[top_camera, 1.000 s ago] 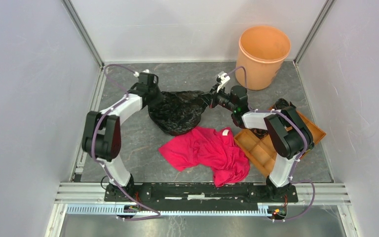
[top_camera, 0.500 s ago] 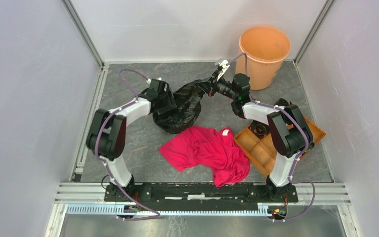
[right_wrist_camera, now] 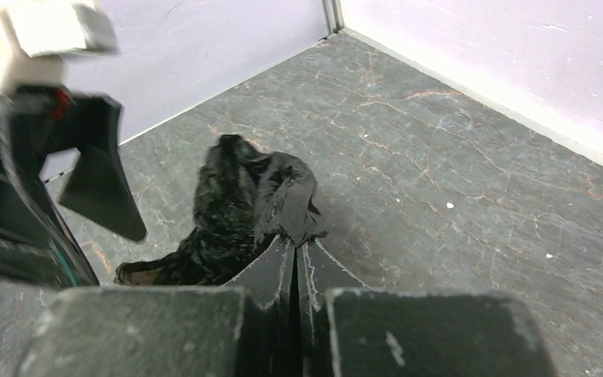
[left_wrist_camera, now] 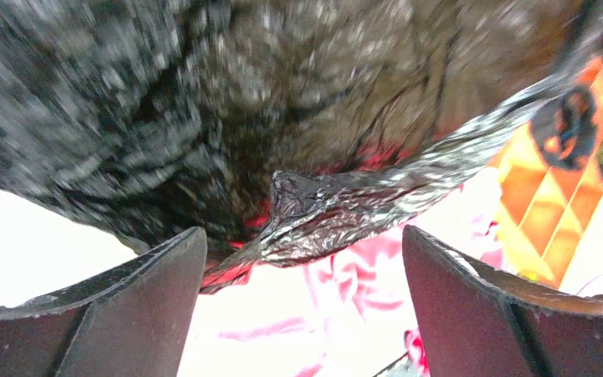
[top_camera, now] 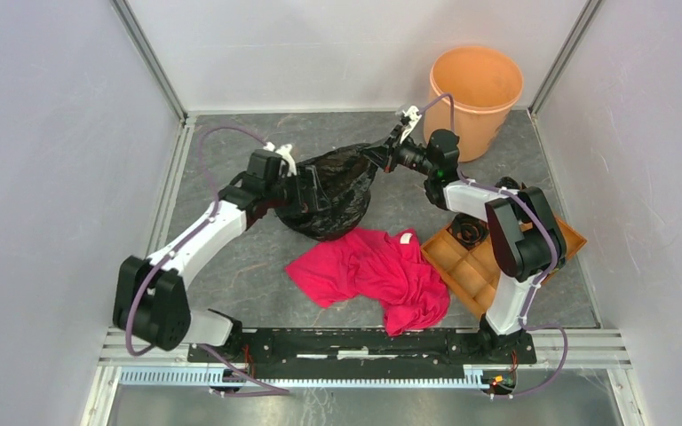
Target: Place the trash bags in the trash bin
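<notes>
The trash bag (top_camera: 333, 191) was a crumpled mound of thin, glossy black film, wrinkled all over and catching the light in small bright flecks. It sat on the tabletop (top_camera: 249, 284) between my two arms, outside the bin. My right pincer (right_wrist_camera: 294, 239) was pressed tight on a pinch of the film at the bag's far right edge, fingers closed together with the plastic gathered between them. My left pincer (left_wrist_camera: 302, 236) stood wide, its two dark fingers well apart just in front of the bag's underside, gripping nothing.

The bin (top_camera: 475, 93) was a round, smooth, pale-orange bucket with tapered sides and a rolled rim, upright in the far right corner, near my right arm and apart from the bag. Just in front of the bag lay a rumpled red cloth garment (top_camera: 373, 266) with a small white tag, its print too small to read. Beside it on the right was a flat brown tray (top_camera: 457, 262) divided into compartments. The tabletop was dark grey with a veined, stone-like pattern.
</notes>
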`<state>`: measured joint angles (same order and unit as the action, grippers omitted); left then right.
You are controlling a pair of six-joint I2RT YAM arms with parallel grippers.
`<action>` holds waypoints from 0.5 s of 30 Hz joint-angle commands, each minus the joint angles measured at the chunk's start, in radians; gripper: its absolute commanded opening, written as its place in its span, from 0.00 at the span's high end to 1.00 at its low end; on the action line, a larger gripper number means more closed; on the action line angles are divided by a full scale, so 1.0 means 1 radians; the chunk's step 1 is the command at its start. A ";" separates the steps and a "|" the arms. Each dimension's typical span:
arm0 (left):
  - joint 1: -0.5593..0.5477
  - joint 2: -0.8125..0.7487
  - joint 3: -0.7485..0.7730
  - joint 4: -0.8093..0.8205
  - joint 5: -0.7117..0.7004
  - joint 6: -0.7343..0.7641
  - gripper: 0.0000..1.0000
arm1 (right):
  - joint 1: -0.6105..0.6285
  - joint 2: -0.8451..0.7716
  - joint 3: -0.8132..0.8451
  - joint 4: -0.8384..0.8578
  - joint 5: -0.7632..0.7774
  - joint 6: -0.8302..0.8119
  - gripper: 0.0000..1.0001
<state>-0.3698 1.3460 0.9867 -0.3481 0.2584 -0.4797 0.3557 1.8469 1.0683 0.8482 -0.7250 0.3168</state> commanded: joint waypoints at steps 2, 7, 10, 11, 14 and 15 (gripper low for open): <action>-0.051 0.101 -0.005 -0.042 0.069 0.111 0.00 | -0.007 0.015 -0.001 0.044 -0.098 0.022 0.96; -0.058 0.170 0.018 -0.072 0.066 0.148 0.06 | -0.009 0.031 0.002 0.047 -0.126 0.023 0.96; -0.063 0.189 0.014 -0.077 0.093 0.153 0.12 | -0.011 0.048 0.016 0.043 -0.135 0.028 0.97; -0.067 0.189 0.011 -0.077 0.092 0.156 0.13 | -0.009 0.051 0.018 0.042 -0.137 0.030 0.96; -0.073 0.194 0.009 -0.077 0.079 0.167 0.24 | -0.010 0.057 0.021 0.046 -0.139 0.035 0.96; -0.072 0.199 0.013 -0.080 0.077 0.168 0.35 | -0.010 0.059 0.020 0.045 -0.139 0.035 0.96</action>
<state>-0.4324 1.5391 0.9756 -0.4259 0.3161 -0.3779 0.3504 1.8992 1.0683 0.8570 -0.8375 0.3439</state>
